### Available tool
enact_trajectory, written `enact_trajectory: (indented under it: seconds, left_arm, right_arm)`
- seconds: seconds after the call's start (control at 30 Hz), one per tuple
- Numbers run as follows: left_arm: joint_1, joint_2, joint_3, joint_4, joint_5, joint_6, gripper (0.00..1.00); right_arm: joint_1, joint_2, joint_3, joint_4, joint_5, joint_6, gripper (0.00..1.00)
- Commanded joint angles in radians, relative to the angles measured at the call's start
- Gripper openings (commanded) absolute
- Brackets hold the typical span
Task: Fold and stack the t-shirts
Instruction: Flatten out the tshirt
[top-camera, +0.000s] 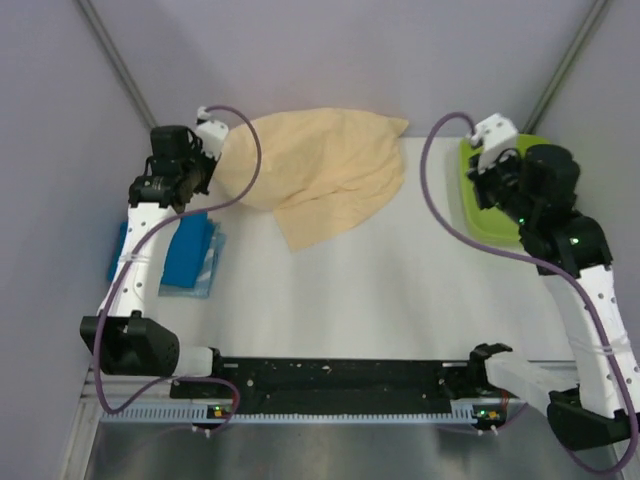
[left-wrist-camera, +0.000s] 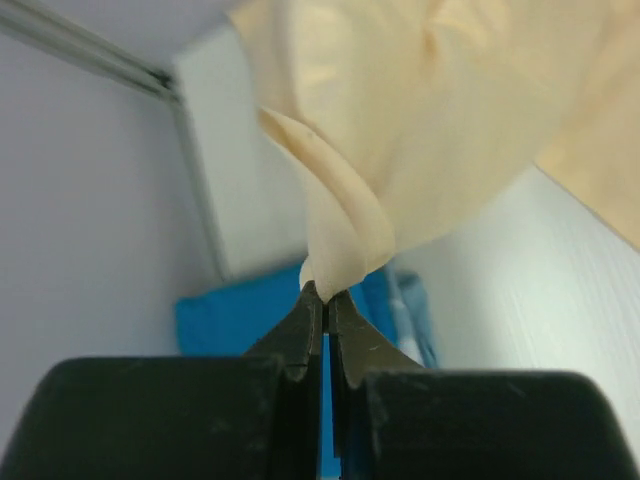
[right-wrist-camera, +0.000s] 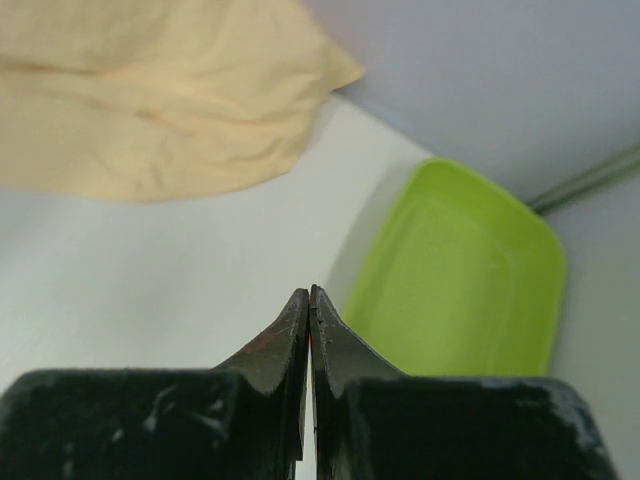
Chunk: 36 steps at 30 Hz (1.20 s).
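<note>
Peach-cream t-shirt (top-camera: 320, 170) is seen bunched at the far middle of the table (top-camera: 400, 290), its left edge clamped in the left gripper (left-wrist-camera: 325, 298), with the folded blue t-shirt (top-camera: 188, 250) laid at the left edge and the right gripper (right-wrist-camera: 309, 300) pressed together, empty, near the lime-green tray (right-wrist-camera: 460, 270).

**Free passage:** the centre and near part of the desk (top-camera: 400, 300) lies bare between the two arms, from the hem of the peach-cream shirt (top-camera: 330, 170) to the black base rail (top-camera: 340, 375).

**Obstacles:**
- The peach-cream shirt covers the far centre. Its left end is lifted, clamped in the left pincer (left-wrist-camera: 323, 297).
- The blue shirt (top-camera: 190, 250) lies along the left edge, under the left arm.
- The lime-green tray (top-camera: 487, 222) takes up the far right edge, partly covered by the right arm.
</note>
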Motion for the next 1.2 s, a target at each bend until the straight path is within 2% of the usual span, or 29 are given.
enact_trajectory:
  seconds: [0.0, 0.1, 0.23, 0.27, 0.3, 0.37, 0.53, 0.8, 0.93, 1.03, 1.07, 1.1, 1.17]
  left_arm:
    - [-0.004, -0.063, -0.222, -0.123, 0.24, 0.043, 0.0]
    - [0.002, -0.066, -0.274, -0.149, 0.172, -0.003, 0.0]
    - [0.022, -0.1, -0.311, -0.096, 0.121, -0.029, 0.0]
    - [0.025, -0.103, -0.31, -0.08, 0.109, -0.034, 0.0]
    - [0.025, -0.1, -0.305, -0.074, 0.098, -0.038, 0.0]
    - [0.054, -0.088, -0.293, -0.065, 0.075, -0.043, 0.0]
    - [0.077, -0.061, -0.279, -0.062, 0.073, -0.064, 0.0]
    - [0.1, -0.034, -0.268, -0.054, 0.095, -0.089, 0.0]
    - [0.102, -0.034, -0.267, -0.056, 0.104, -0.091, 0.0]
    - [0.103, -0.038, -0.262, -0.053, 0.09, -0.088, 0.0]
    - [0.106, -0.041, -0.264, -0.051, 0.087, -0.086, 0.0]
    - [0.108, -0.041, -0.261, -0.049, 0.082, -0.084, 0.0]
    - [0.115, -0.038, -0.255, -0.051, 0.075, -0.084, 0.0]
  right_arm:
    - [0.22, 0.029, -0.183, -0.041, -0.128, -0.055, 0.0]
    - [0.277, 0.152, -0.196, 0.073, -0.27, 0.012, 0.03]
    - [0.384, 0.402, -0.135, 0.153, -0.316, -0.076, 0.56]
    - [0.415, 0.475, -0.095, 0.157, -0.328, -0.1, 0.65]
    - [0.44, 0.553, -0.05, 0.156, -0.345, -0.115, 0.85]
    - [0.49, 0.694, 0.075, 0.158, -0.368, -0.112, 0.99]
    - [0.553, 0.991, 0.28, 0.159, -0.393, -0.036, 0.99]
    - [0.641, 1.292, 0.513, 0.151, -0.128, 0.202, 0.94]
    - [0.645, 1.372, 0.551, 0.13, -0.053, 0.261, 0.74]
    - [0.664, 1.404, 0.532, 0.087, -0.036, 0.264, 0.7]
    - [0.673, 1.407, 0.518, 0.076, -0.02, 0.259, 0.66]
    - [0.69, 1.41, 0.504, 0.066, 0.004, 0.253, 0.58]
    - [0.708, 1.409, 0.478, 0.046, 0.064, 0.258, 0.31]
